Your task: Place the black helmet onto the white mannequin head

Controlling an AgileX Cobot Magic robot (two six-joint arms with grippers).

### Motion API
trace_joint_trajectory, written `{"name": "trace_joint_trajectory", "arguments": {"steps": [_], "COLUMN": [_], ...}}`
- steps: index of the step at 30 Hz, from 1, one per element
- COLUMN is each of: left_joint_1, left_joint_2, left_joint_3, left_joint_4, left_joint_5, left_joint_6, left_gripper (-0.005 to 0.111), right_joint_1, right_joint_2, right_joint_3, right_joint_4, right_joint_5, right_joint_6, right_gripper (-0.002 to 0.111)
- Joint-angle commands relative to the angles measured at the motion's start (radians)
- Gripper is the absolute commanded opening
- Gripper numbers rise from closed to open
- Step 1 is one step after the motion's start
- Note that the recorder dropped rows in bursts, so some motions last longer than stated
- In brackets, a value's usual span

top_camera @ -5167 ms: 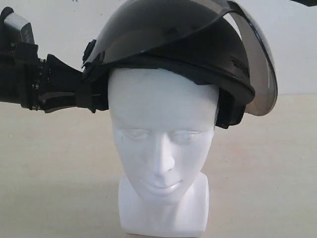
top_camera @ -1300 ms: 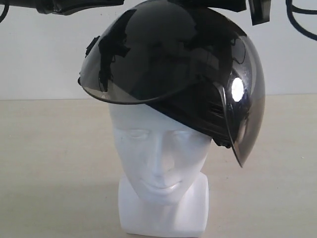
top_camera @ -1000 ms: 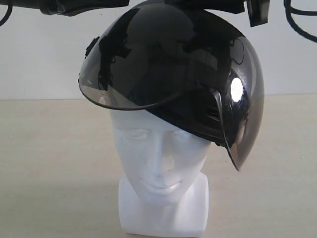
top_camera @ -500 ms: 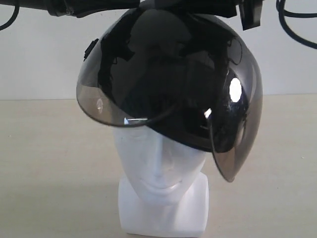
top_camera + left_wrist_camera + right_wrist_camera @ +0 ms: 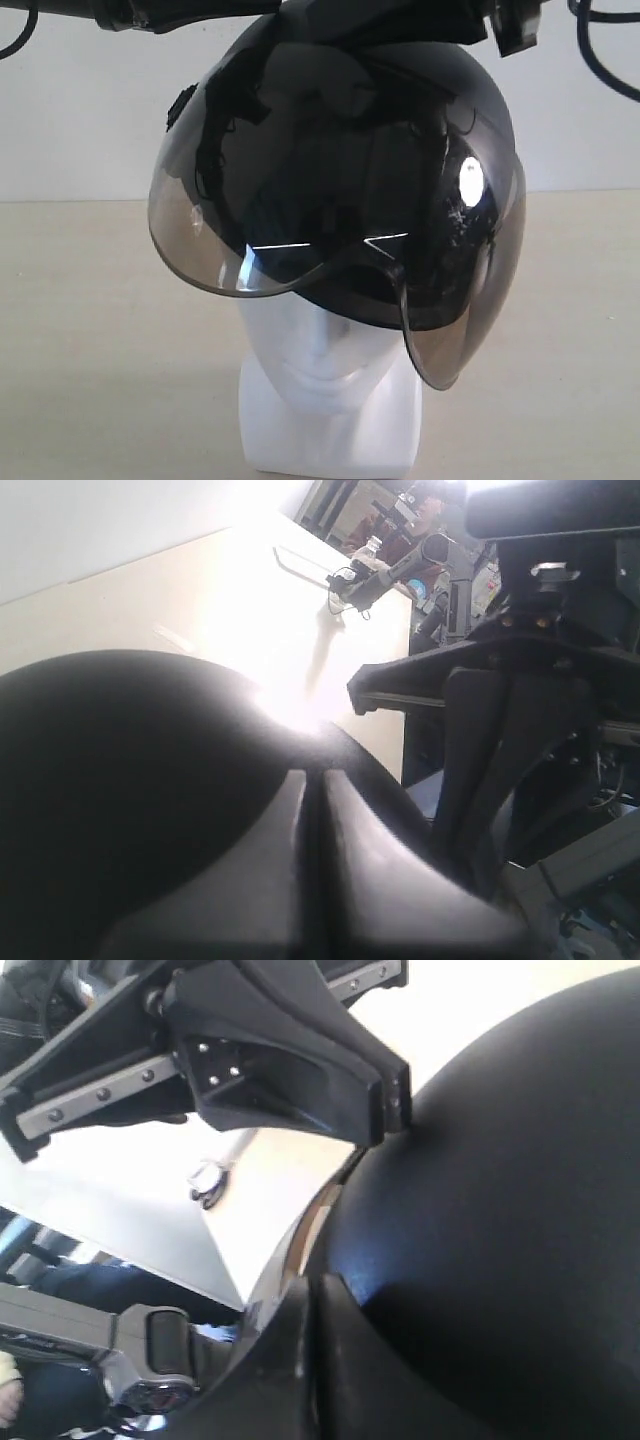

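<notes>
Two grippers, both closed finger-to-finger: left gripper [image 5: 306, 777] and right gripper [image 5: 305, 1288] have their tips at the top of the black helmet [image 5: 340, 130], which sits on the white mannequin head [image 5: 325, 410] standing on the table [image 5: 90, 360], visor [image 5: 215, 240] covering forehead and eyes, its edge hanging lower on the right.
</notes>
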Motion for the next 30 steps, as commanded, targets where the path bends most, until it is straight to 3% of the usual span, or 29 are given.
{"name": "trace_joint_trajectory", "arguments": {"steps": [1,4,12,26,30], "left_joint_1": [-0.008,-0.008,-0.008,-0.008,-0.008], "left_joint_2": [-0.007,-0.007,-0.007,-0.007,-0.007], "left_joint_3": [-0.005,-0.005,-0.005,-0.005,-0.005], "left_joint_4": [0.004,0.004,0.004,0.004,0.004], "left_joint_5": [0.000,0.000,0.000,0.000,0.000], "left_joint_6": [-0.010,-0.010,-0.010,-0.010,-0.010], "left_gripper": [0.004,0.004,0.004,0.004,0.004], "right_joint_1": [-0.012,-0.067,-0.345,-0.374,-0.374], "right_joint_2": [-0.040,-0.064,-0.104,-0.041,-0.001], "right_joint_3": [-0.030,-0.031,-0.006,0.413,0.484], "right_joint_4": [-0.105,-0.122,-0.241,-0.242,-0.100], "right_joint_5": [-0.085,-0.096,0.026,-0.098,-0.134], "right_joint_6": [0.070,0.098,0.179,0.126,0.028], "right_gripper": [0.000,0.000,0.000,0.000,0.000]}}
